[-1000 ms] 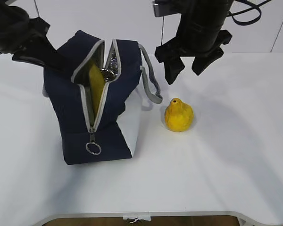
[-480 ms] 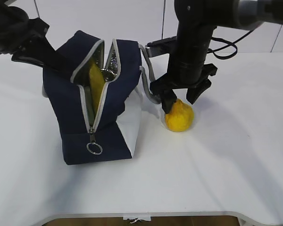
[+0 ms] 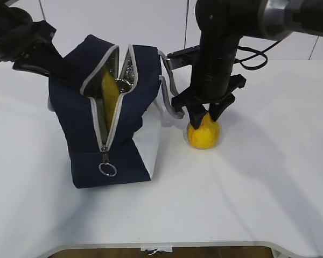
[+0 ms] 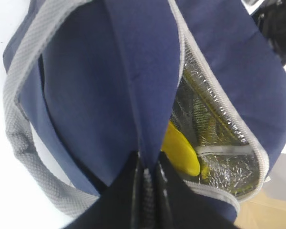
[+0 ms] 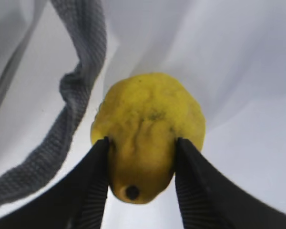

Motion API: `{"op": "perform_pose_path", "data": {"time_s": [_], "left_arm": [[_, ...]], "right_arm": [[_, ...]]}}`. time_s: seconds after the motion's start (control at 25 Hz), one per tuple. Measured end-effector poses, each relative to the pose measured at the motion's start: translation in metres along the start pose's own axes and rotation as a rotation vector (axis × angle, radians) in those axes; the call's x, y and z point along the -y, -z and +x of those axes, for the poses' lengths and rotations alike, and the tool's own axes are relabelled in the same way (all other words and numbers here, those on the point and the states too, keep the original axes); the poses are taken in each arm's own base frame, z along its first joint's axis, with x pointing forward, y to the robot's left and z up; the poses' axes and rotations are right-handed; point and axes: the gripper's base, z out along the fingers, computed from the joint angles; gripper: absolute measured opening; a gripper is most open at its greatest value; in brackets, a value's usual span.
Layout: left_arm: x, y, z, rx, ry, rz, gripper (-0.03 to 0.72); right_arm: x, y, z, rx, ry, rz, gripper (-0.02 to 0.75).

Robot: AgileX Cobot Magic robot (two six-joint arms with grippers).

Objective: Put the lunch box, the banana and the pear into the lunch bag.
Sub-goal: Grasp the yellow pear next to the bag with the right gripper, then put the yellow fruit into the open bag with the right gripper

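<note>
Dropping lower than half a second ago, the right tool (image 3: 205, 114) in the exterior view now has its two fingers on either side of the pear's (image 3: 203, 134) narrow neck, where before they only hovered at its top. The pear sits on the white worktop (image 3: 258, 177) just right of the lunch bag (image 3: 110, 126), close to the bag's grey handle (image 3: 171, 91). The bag's zipper is open, and the banana (image 3: 109, 97) shows yellow inside the gap. The left tool (image 3: 43, 59) is at the bag's far left top, where it was a second ago. The lunch box is not visible here.

From the left wrist, the left tool (image 4: 145, 200) is clamped on a fold of the bag's navy fabric, holding the mouth open. The banana (image 4: 180, 151) lies against the silvery lining.

From the right wrist, the right tool (image 5: 140, 179) has both fingers (image 5: 93, 183) touching the pear (image 5: 148, 129) at its neck, so it appears closed on it. The pear rests on the worktop beside the handle (image 5: 81, 81). Judging by this, the grasp is made and lifting the pear toward the bag comes next.
</note>
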Motion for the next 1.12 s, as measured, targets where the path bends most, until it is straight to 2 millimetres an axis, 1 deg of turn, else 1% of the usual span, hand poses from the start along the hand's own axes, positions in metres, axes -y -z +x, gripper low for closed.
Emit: {"op": "perform_pose_path", "data": {"time_s": [0.08, 0.16, 0.2, 0.32, 0.36, 0.44, 0.52, 0.56, 0.64, 0.76, 0.84, 0.88, 1.0, 1.12], "left_arm": [[0.0, 0.0, 0.0, 0.0, 0.0, -0.001, 0.012], [0.0, 0.0, 0.0, -0.001, -0.001, -0.002, 0.012], [0.0, 0.0, 0.0, -0.001, -0.001, -0.002, 0.012], [0.0, 0.0, 0.0, -0.002, -0.002, -0.003, 0.012], [-0.001, 0.0, 0.0, -0.003, -0.005, -0.006, 0.012], [-0.001, 0.0, 0.0, -0.005, -0.007, -0.009, 0.012], [-0.001, 0.0, 0.001, -0.007, -0.009, -0.013, 0.012], [-0.001, 0.0, 0.001, -0.007, -0.009, -0.013, 0.012], [-0.001, 0.0, 0.001, -0.007, -0.01, -0.014, 0.012], [-0.001, 0.0, 0.001, -0.007, -0.01, -0.014, 0.012], [-0.001, 0.0, 0.001, -0.008, -0.011, -0.015, 0.012], [-0.001, 0.0, 0.001, -0.008, -0.011, -0.015, 0.012], [-0.001, 0.0, 0.001, -0.01, -0.011, -0.015, 0.012], [-0.001, 0.0, 0.001, -0.011, -0.012, -0.016, 0.012]], "right_arm": [[0.0, 0.004, -0.002, 0.014, -0.001, 0.0, 0.333], [0.0, 0.005, -0.003, 0.022, -0.001, 0.0, 0.333], [0.0, 0.008, -0.005, 0.031, -0.002, 0.0, 0.3], [0.001, 0.012, -0.004, 0.04, -0.002, 0.0, 0.298], [0.001, 0.017, -0.004, 0.052, -0.002, 0.002, 0.298], [0.004, 0.031, -0.002, 0.081, 0.003, 0.023, 0.298], [0.008, 0.049, 0.0, 0.12, 0.012, 0.065, 0.298], [0.012, 0.062, 0.002, 0.147, 0.016, 0.095, 0.298], [0.015, 0.08, 0.006, 0.184, 0.017, 0.127, 0.297], [0.017, 0.109, 0.013, 0.244, 0.003, 0.125, 0.296], [0.015, 0.122, 0.014, 0.275, -0.01, 0.092, 0.295], [0.013, 0.124, 0.014, 0.281, -0.014, 0.077, 0.295], [0.004, 0.149, 0.009, 0.363, -0.044, -0.051, 0.295], [-0.008, 0.165, 0.007, 0.412, -0.045, -0.191, 0.295]]}}
